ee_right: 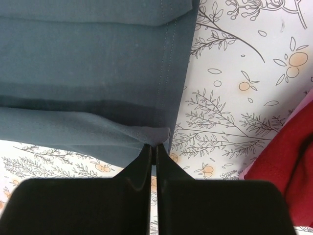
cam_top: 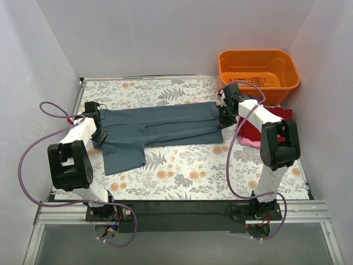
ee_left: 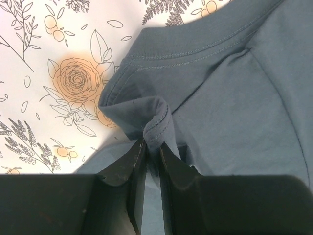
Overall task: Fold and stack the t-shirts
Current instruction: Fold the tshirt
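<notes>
Shirt layout: slate blue-grey t-shirt (cam_top: 165, 130) lies on the floral surface (cam_top: 187, 176), long axis left–right, stretched between the pincers. Left pincer (ee_left: 152, 144) is pressed onto cloth at the collar end; right pincer (ee_right: 152, 147) clamps the hem edge — each holds its nearer end. Dark red t-shirt (cam_top: 282, 114) and pink t-shirt (cam_top: 251, 142) lie just beyond the right pincer. No legible writing.

Blue shirt (cam_top: 165, 124) spans mid table (cam_top: 220, 176); near strip open; basket (cam_top: 259, 69) fills far right corner, red shirt (cam_top: 282, 113) right edge.

White, black-jointed arms (cam_top: 81, 131) with purple cables (cam_top: 227, 164) carry a black left gripper (ee_left: 152, 146) and right gripper (ee_right: 152, 148).
</notes>
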